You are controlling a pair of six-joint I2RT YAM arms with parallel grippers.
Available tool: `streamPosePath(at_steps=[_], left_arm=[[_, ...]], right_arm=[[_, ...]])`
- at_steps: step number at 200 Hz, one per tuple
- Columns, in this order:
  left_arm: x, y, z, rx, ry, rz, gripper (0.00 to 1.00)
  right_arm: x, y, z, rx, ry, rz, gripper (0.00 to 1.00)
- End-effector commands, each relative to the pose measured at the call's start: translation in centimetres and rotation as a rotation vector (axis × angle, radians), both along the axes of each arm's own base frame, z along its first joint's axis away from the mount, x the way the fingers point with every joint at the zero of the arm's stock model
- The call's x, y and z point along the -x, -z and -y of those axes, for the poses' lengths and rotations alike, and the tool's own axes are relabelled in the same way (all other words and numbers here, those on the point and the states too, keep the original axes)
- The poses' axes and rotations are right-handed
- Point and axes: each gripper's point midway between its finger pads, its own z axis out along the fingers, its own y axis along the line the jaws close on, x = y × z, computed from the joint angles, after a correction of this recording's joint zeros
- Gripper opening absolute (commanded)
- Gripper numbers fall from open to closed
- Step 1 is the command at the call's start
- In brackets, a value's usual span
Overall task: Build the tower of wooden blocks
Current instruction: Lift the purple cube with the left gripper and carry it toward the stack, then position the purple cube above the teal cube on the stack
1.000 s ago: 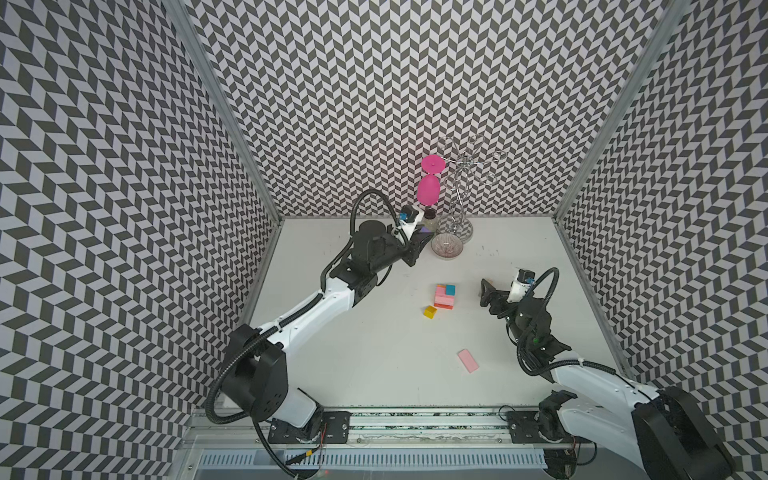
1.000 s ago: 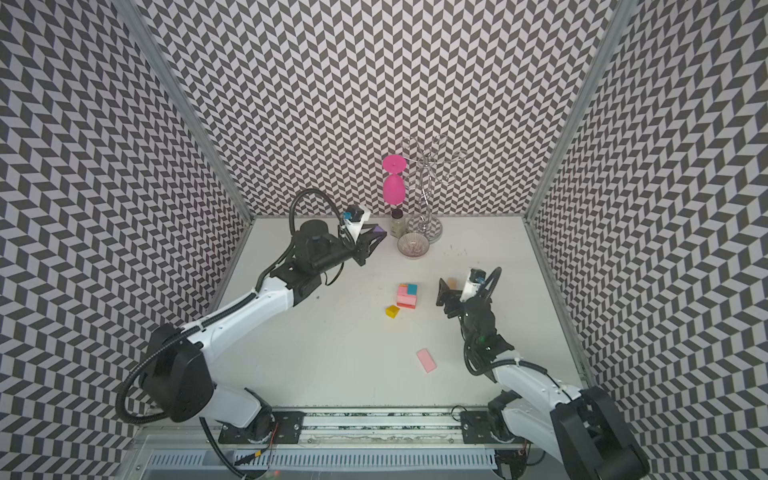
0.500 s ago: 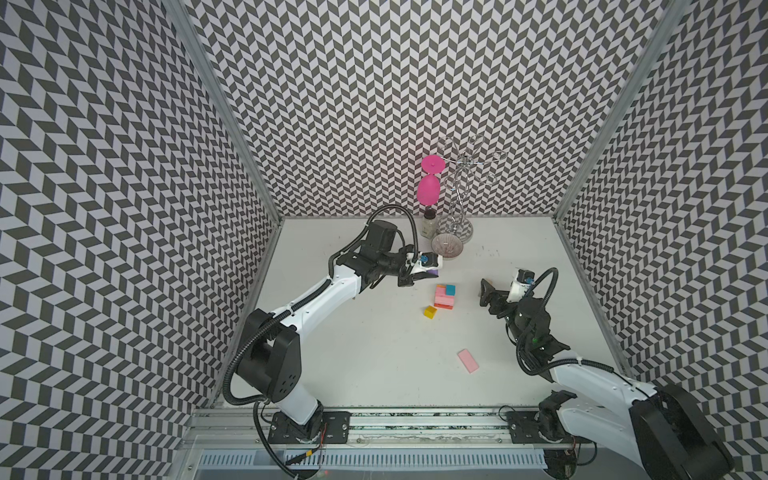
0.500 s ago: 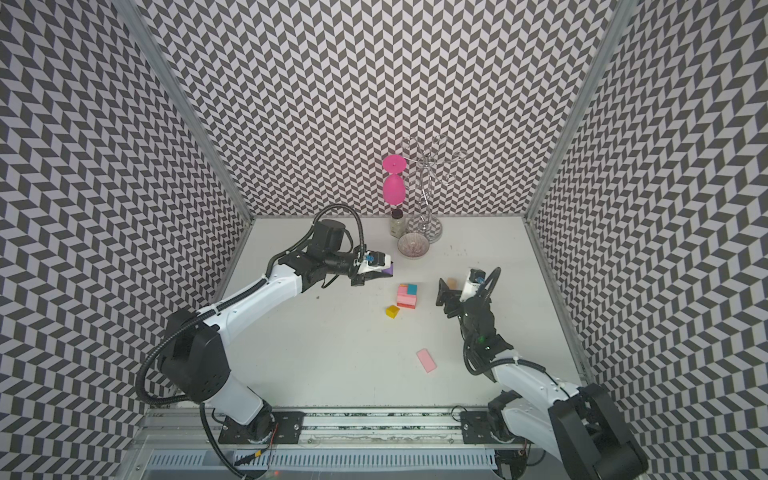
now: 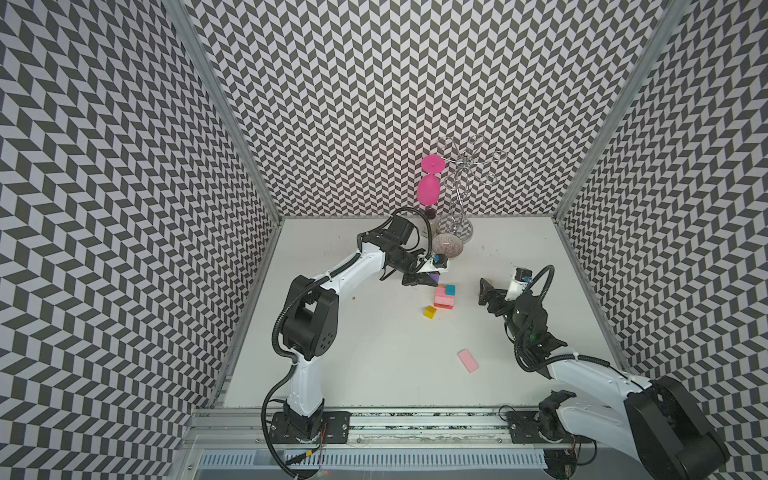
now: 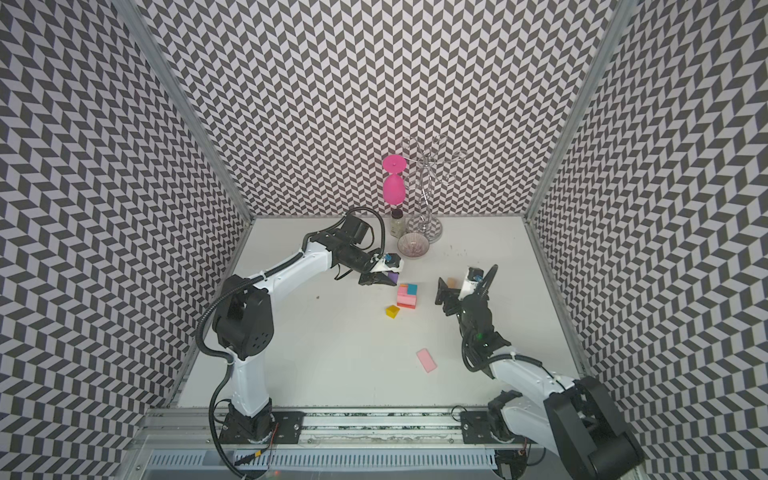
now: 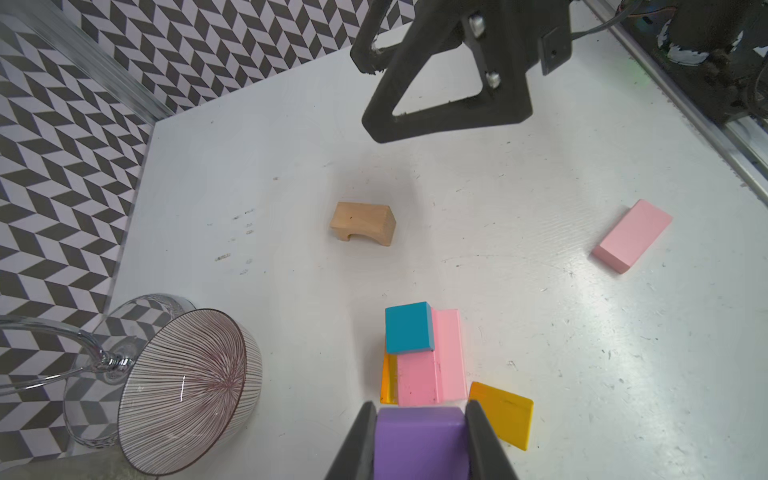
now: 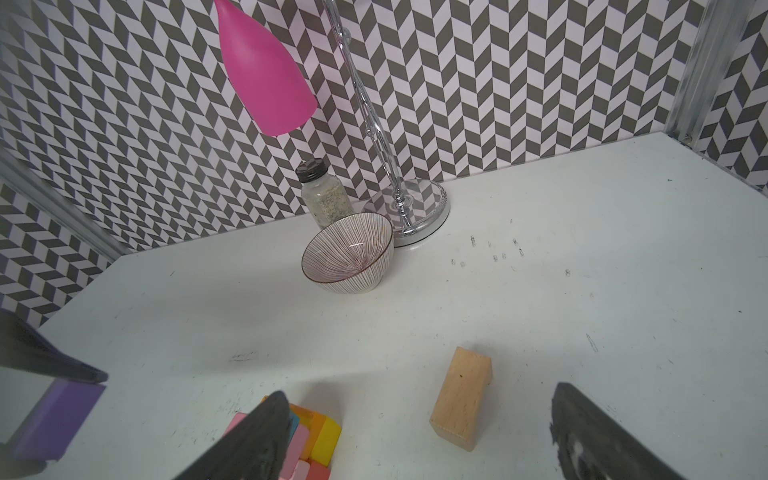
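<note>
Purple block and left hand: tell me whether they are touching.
Touching. The left wrist view shows the purple block wedged inside the left hand, a finger pressed flat against each side, no gap.

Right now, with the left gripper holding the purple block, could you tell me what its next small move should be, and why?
Probably ease the left gripper forward over the stack and lower the purple block onto the bare pink slab beside the teal block: the purple block sits clamped just short of the stack, and that pink top is free.
</note>
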Motion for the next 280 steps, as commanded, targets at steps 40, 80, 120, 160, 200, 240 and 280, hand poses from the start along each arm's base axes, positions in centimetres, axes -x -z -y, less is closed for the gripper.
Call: streamPosePath(at_steps=[40,80,120,160,200,240,280], left_arm=[[-0.9,0.5,1.8,-0.065,-0.051,-0.052,0.00],[-0.8,1.0,2.5,-0.085,-0.050,-0.097,0.00],[-0.3,1.8,3.2,-0.107,-0.045,-0.138,0.00],[-0.2,2.4,3.5,-0.119,-0.056,-0.192,0.00],[-0.6,3.3,3.4,-0.143,-0.074,-0.203,0.00],[-1.1,4.1,3.7,-0.146,-0.093,-0.214,0.00],[-1.1,4.7,3.9,-0.146,-0.094,-0.231,0.00]], right_arm=[[-0.8,-1.9,0.1,-0.018,0.019,0.058,0.95],[-0.8,-1.9,0.1,-0.017,0.015,0.060,0.95],[-0.8,-1.9,0.0,-0.016,0.012,0.060,0.95],[-0.7,-1.9,0.0,-0.017,0.009,0.061,0.95],[-0.8,-1.9,-0.1,-0.017,0.006,0.061,0.95],[-0.8,-1.9,-0.1,-0.017,0.006,0.061,0.95],[-0.8,-1.9,-0.1,-0.016,0.005,0.061,0.95]])
